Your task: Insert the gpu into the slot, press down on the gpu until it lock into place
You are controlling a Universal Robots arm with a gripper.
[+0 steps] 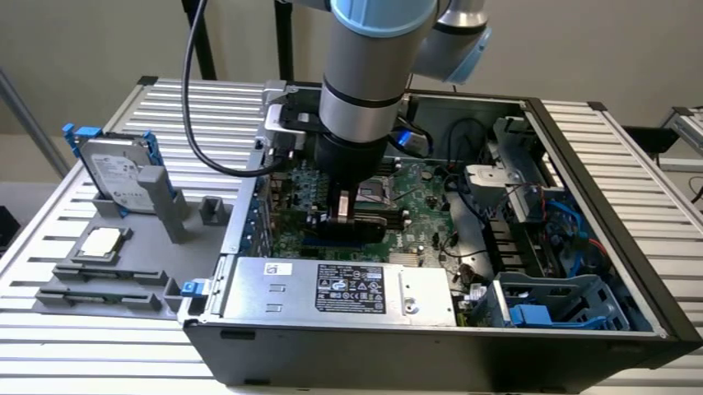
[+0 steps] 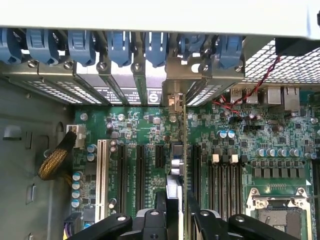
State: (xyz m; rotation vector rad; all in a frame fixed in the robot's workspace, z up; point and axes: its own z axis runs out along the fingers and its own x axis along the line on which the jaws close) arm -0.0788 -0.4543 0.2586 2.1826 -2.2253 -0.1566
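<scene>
Aluminium slats make up the table (image 1: pixel 66 346), on which a black computer case (image 1: pixel 439 354) is laid with its open side up (the inside is fully exposed). A grey robot arm (image 1: pixel 363 82) is seen reaching down into the case, just beyond the silver power-supply box (image 1: pixel 341 288) set along the near wall. The case floor is covered by the green motherboard (image 2: pixel 130 130), crossed by parallel black expansion slots. The gpu (image 2: pixel 185 145) is held upright and edge-on over the board, near the processor socket (image 2: pixel 277 210), its metal bracket (image 2: pixel 175 102) close to the row of blue card clips (image 2: pixel 120 47). The gripper (image 2: pixel 182 197) is clamped on the gpu, one finger on each face. Whether the card's lower edge is seated in the slot cannot be told.
</scene>
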